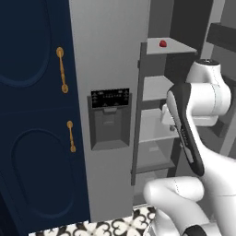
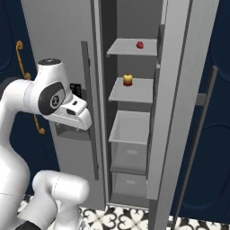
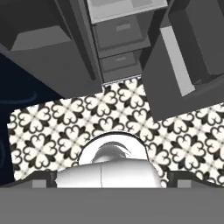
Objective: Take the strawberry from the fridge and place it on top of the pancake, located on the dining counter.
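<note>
Strawberry [image 2: 139, 44] is sitting on the top shelf [image 2: 132, 47] inside the open fridge [image 1: 108, 69], well above the robot's arm.

Strawberry is also showing in the left base view [image 1: 162, 44], lying apart from anything else on that shelf. One shelf lower, a small yellow and red fruit [image 2: 128, 80] is standing by itself. Below that, grey drawers [image 2: 130, 155] are stacking down toward the patterned floor tiles [image 3: 131, 118]. The fridge's right door [image 2: 179, 103] is standing swung open, while the left door with the black dispenser panel [image 1: 109, 98] is staying closed beside the navy cabinets [image 1: 32, 115]. The hand camera is pointing down at the floor and the fridge's foot, and I cannot tell whether the claw is released or clenched.
</note>
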Motion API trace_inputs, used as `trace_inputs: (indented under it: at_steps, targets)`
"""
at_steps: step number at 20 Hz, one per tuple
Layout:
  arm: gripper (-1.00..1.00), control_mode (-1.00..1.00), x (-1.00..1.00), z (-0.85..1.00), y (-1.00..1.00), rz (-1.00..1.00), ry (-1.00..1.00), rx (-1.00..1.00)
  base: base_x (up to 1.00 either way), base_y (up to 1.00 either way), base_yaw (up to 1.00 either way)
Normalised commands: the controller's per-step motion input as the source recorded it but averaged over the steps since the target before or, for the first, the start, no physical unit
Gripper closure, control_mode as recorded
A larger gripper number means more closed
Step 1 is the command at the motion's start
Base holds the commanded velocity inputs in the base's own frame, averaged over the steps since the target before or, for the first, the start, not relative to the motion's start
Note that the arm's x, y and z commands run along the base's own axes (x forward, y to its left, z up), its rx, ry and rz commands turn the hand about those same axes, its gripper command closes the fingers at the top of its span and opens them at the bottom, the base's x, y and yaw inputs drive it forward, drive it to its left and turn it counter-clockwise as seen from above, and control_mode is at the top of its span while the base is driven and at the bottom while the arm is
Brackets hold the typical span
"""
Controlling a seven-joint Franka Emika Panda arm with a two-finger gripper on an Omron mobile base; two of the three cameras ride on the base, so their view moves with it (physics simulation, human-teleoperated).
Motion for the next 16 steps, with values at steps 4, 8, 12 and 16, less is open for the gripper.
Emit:
trace_inputs:
  at_steps: [4,8,12,16]
  targets:
    - [-1.0,-1.0,-0.14,-0.46,0.16,0.18,0.0,-0.01,0.0,0.0,0.0]
    - [-1.0,-1.0,-0.03,-0.45,0.2,0.1,0.0,-0.08,0.0,0.0,0.0]
    - [-1.0,-1.0,0.0,-0.25,0.08,0.14,0.0,-0.08,0.0,0.0,0.0]
    - [-1.0,-1.0,-0.01,-0.06,0.0,0.06,0.0,-0.02,0.0,0.0,0.0]
